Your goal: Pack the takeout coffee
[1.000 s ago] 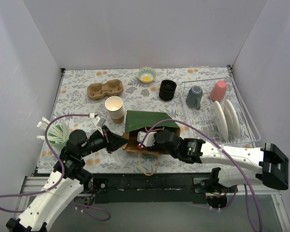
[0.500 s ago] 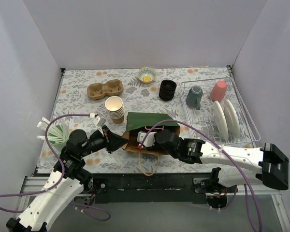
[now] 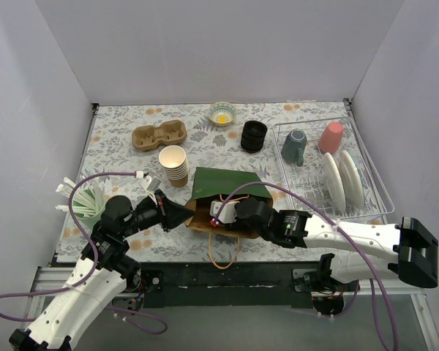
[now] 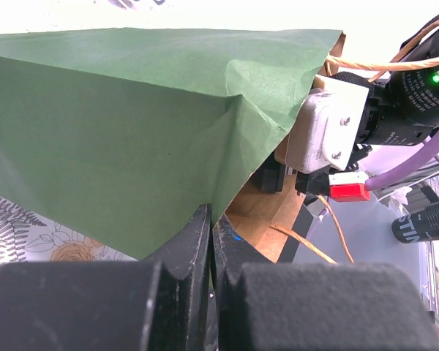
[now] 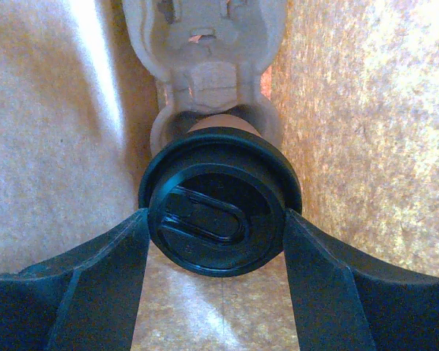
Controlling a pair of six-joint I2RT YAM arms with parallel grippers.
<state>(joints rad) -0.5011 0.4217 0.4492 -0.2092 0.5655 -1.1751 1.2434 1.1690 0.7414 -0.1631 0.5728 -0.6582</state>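
Right gripper [image 5: 216, 223]: inside bag [image 3: 223, 186] at the table's [image 3: 227, 142] near edge, clasping coffee cup [image 5: 218, 197] by its lid.
Left gripper [image 4: 211, 241]: clenched on the bag's mouth edge.
Cup axis: straight ahead of the right fingers, lid toward the wrist.
Beyond: cup carrier [image 5: 205, 44], deeper in.

From above, the bag [image 3: 223, 186] hides the takeout coffee [image 5: 218, 212].

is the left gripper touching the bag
Touching. The left wrist view shows the left gripper with its jaws shut on the green edge of the bag, with no gap.
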